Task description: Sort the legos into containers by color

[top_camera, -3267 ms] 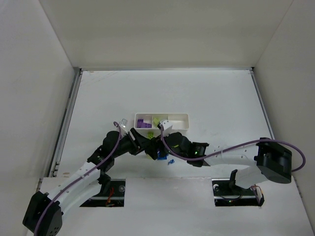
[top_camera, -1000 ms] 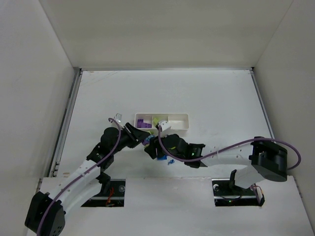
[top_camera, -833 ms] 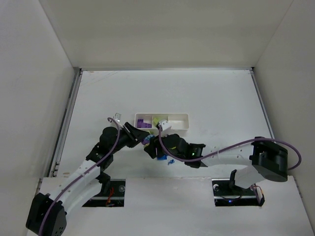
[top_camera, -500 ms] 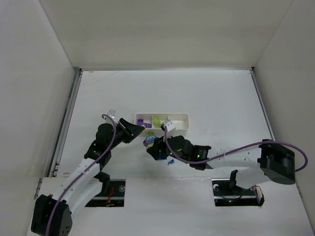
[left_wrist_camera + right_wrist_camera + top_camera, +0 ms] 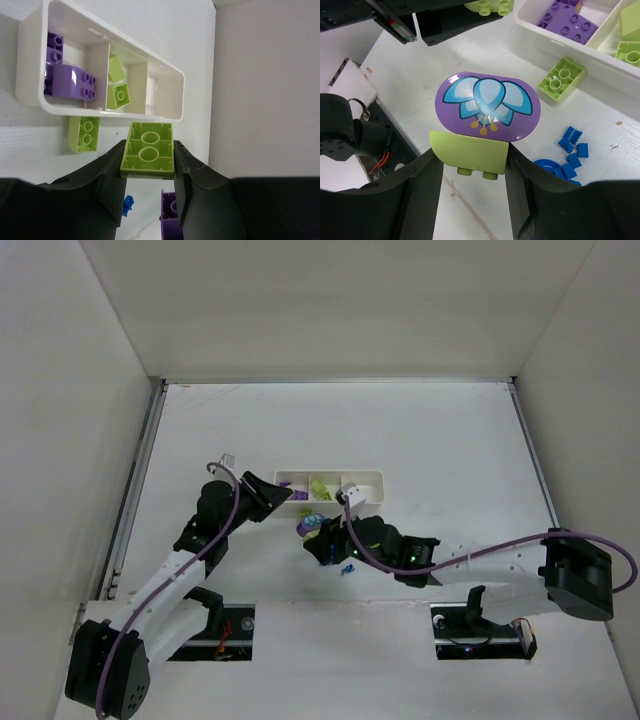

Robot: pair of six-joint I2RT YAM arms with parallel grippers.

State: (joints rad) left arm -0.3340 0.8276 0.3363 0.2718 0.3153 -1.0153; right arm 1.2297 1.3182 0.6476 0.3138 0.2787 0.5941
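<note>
My left gripper [image 5: 148, 146] is shut on a lime green lego brick [image 5: 148, 151], underside up, held just in front of the white tray [image 5: 31, 65]. From above, the left gripper [image 5: 283, 492] hovers by the tray's [image 5: 372, 476] left end. The tray's left container holds purple legos [image 5: 70, 80], the middle one green legos [image 5: 119, 94], and the right one looks empty. My right gripper [image 5: 470, 161] is shut on a lime green piece [image 5: 469, 152] joined to a purple oval with a blue flower [image 5: 487, 107], above the table in front of the tray.
A loose lime green brick [image 5: 562, 78] lies on the table just in front of the tray. Several small blue legos [image 5: 570, 150] lie to its right, near the right gripper [image 5: 312, 535]. White walls enclose the table on three sides.
The two grippers, close together before, have drawn apart. The left one has moved up toward the tray's left end with the green brick. The right one has shifted slightly right with its piece.
</note>
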